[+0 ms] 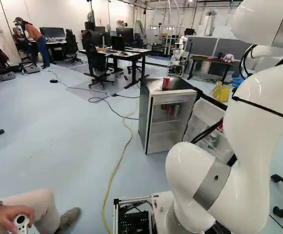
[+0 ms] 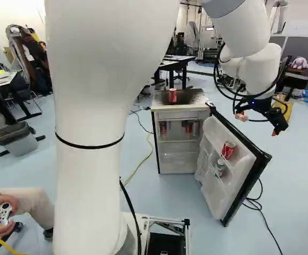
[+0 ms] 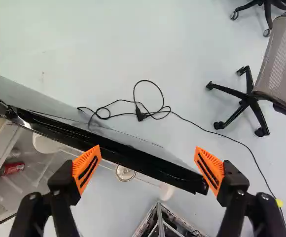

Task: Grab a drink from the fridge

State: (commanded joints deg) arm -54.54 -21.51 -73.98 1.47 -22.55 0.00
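My gripper [image 2: 258, 124] hangs above and beyond the open fridge door [image 2: 245, 175] in the right base view. Seen from the wrist, the gripper [image 3: 147, 165] is wide open, holding nothing, with the door's black edge running below and between its fingers. A can's round top [image 3: 125, 173] shows beside that edge, on the door's shelf side. The fridge [image 1: 153, 122] has a red can [image 2: 172, 95] on top. In its door sit a red can [image 2: 228, 150] and, lower, a green one [image 2: 220, 167]. More cans [image 2: 188, 126] stand inside; one red can [image 3: 12, 168] shows in the wrist view.
A black cable [image 3: 139, 114] lies on the floor beyond the door, near an office chair [image 3: 249, 96]. A yellow cable [image 1: 117, 165] runs along the floor left of the fridge. Desks [image 1: 131, 54] stand behind. A seated person's leg [image 1: 39, 202] is close at the left.
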